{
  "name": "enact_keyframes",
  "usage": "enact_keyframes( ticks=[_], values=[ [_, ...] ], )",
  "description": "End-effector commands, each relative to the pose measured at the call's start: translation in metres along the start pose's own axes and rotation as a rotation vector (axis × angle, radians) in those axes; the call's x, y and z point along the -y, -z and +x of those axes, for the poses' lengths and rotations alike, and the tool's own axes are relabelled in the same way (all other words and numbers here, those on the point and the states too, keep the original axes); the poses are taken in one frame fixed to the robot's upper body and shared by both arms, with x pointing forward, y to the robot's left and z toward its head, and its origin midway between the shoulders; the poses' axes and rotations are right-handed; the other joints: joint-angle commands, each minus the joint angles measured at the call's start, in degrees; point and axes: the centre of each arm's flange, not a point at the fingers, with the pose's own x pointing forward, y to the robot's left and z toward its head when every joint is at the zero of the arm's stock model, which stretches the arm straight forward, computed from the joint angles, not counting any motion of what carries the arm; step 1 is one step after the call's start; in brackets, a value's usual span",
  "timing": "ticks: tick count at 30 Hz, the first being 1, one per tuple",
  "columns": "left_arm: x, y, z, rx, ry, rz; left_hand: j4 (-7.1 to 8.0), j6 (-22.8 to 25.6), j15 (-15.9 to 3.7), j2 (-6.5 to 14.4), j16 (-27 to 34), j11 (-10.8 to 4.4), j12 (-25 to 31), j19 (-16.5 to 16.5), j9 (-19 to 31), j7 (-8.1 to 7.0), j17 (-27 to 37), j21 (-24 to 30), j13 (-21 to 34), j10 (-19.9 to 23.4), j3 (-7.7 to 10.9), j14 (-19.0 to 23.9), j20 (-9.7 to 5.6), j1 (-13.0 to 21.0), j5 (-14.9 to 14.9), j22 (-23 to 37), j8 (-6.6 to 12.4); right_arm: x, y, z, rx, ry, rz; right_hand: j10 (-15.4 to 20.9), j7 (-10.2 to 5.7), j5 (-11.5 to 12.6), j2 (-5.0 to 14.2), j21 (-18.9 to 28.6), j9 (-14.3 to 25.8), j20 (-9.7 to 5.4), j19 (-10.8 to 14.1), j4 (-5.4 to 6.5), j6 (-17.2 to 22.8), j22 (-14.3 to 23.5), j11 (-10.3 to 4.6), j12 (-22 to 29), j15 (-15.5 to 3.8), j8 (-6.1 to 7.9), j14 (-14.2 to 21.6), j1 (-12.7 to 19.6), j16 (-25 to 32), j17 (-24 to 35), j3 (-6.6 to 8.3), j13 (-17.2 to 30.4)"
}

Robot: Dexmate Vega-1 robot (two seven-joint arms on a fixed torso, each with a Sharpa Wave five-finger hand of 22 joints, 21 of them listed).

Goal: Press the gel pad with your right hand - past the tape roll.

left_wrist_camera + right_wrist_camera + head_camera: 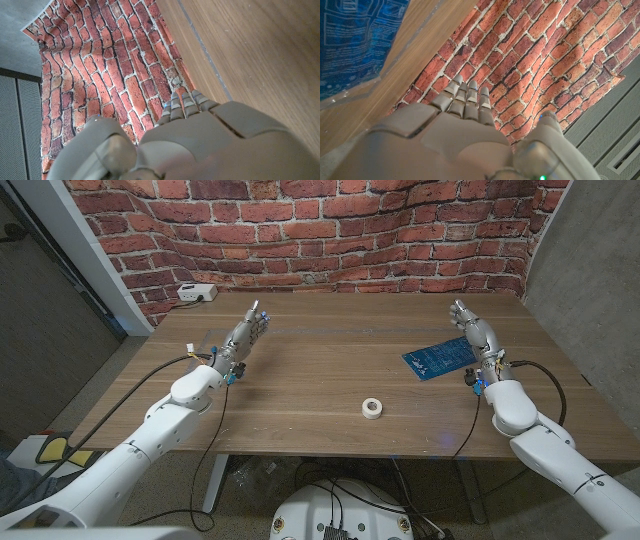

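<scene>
A blue gel pad (438, 359) lies flat on the wooden table's right half; its blue printed face (355, 40) also fills a corner of the right wrist view. A small white tape roll (373, 408) sits nearer the front edge, left of the pad. My right hand (473, 333) stands at the pad's right edge with fingers straight and together, holding nothing. Seen from the wrist, the right hand (465, 125) points at the brick wall. My left hand (246, 334) stands at the left side, fingers extended, empty. The left hand (185, 140) is seen from behind.
A white box with a cable (196, 293) sits at the table's back left corner. A red brick wall (330, 235) runs behind the table (300, 380). A faint strip mark (300, 332) crosses the wood between the hands.
</scene>
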Motion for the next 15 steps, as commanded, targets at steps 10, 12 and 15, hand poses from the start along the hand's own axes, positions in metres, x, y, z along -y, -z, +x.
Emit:
enact_keyframes(
  ticks=[10,12,15],
  values=[
    [0.0077,-0.0109,-0.0118,0.055,-0.003,0.049,-0.09,1.0,-0.16,0.2,-0.1,-0.36,0.0,0.1,0.3,-0.06,0.1,-0.3,0.1,0.9,-0.27,0.8,0.13,0.4,-0.1,0.1,-0.01,0.0031,0.0000,-0.0069,-0.001,0.035,-0.218,0.3,-0.31,0.5,0.03,-0.3,0.4,-0.69,-0.3,-0.11,3.2,0.2,-0.04,-0.1,-0.18,0.77,-0.5,0.9,-0.2,0.1,-0.07,0.2],
    [0.0063,-0.0102,-0.0106,0.065,0.025,0.021,-0.10,1.0,-0.18,0.2,-0.1,-0.46,0.0,0.1,0.3,-0.07,0.1,-0.3,0.1,1.1,-0.29,0.9,0.08,0.5,-0.2,0.1,-0.06,0.0020,-0.0003,-0.0087,0.005,0.044,-0.251,0.1,-0.67,0.5,0.03,-0.4,0.4,-0.69,-0.4,-0.12,1.8,0.2,-0.11,-0.2,-0.16,0.16,-0.6,0.9,-0.3,0.1,-0.12,0.3],
    [0.0059,-0.0121,-0.0121,0.076,0.024,0.034,-0.11,1.1,-0.26,0.2,-0.1,-0.37,0.0,0.2,0.3,-0.15,0.1,-0.3,0.1,1.2,-0.33,1.1,0.22,0.5,-0.2,0.1,-0.08,0.0012,0.0004,-0.0100,-0.001,0.049,-0.259,-0.4,-0.95,0.5,0.04,-0.4,0.4,-0.70,-0.6,-0.13,0.6,0.2,-0.40,-0.4,-0.19,-0.38,-0.8,0.9,-0.3,0.1,-0.16,0.3]
  ],
)
